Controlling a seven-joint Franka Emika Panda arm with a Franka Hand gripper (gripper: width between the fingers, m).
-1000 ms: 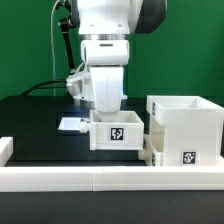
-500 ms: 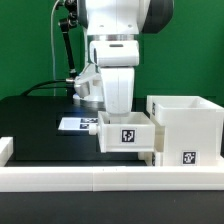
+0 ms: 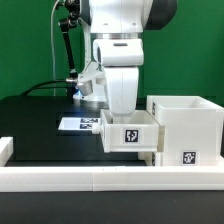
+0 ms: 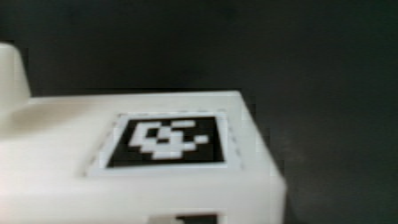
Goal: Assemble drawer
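A small white drawer box (image 3: 128,135) with a black marker tag on its front is held above the black table. Its right side is against the opening of the larger white drawer case (image 3: 186,128), which also carries a tag. My gripper (image 3: 122,113) reaches down into the small box from above. Its fingertips are hidden behind the box wall, and it appears shut on that wall. The wrist view is blurred and shows a white tagged face of the box (image 4: 169,140) close up. My fingers do not show clearly there.
The marker board (image 3: 78,124) lies flat on the table behind the small box, at the exterior view's left. A long white rail (image 3: 70,178) runs along the front, with a raised end (image 3: 5,148) at the left. Black cables hang behind the arm.
My arm has carried the small drawer box toward the exterior view's right, a little further against the larger case's opening. The marker board is now more uncovered.
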